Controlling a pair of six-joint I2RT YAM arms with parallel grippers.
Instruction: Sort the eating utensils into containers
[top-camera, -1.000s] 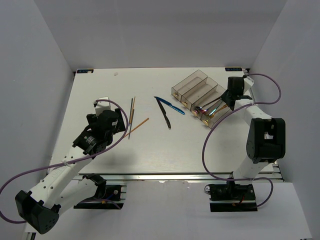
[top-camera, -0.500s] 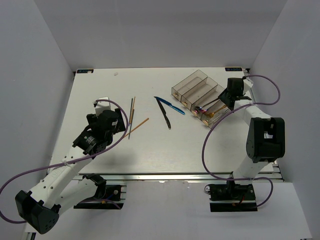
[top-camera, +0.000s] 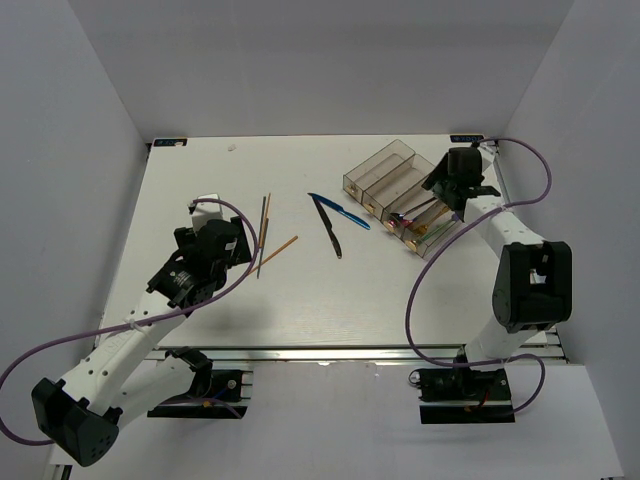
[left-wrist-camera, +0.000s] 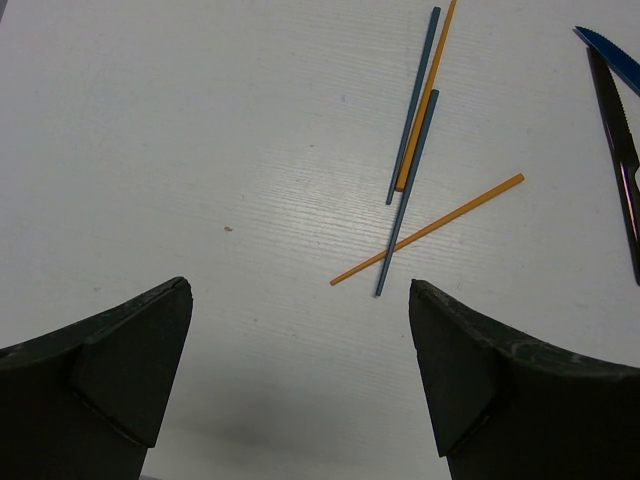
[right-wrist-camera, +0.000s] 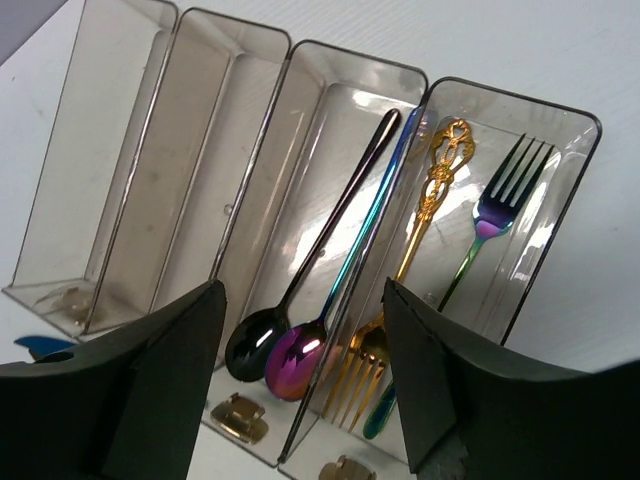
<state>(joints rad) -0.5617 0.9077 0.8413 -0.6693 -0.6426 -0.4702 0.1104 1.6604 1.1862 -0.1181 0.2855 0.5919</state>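
The containers are four clear smoky bins joined side by side at the table's far right. In the right wrist view, the third bin holds a black spoon and an iridescent spoon. The fourth holds a gold fork and an iridescent fork. My right gripper hangs open above these bins, holding nothing. Orange and grey-blue chopsticks lie crossed mid-table. A blue knife and a black piece lie to their right. My left gripper is open just short of the chopsticks.
The two left bins hold nothing. White walls enclose the table on three sides. The purple cable loops beside the right arm.
My right gripper has opened and let go of the iridescent utensil, which now lies in the bin, and has shifted slightly back. The left arm has hardly moved.
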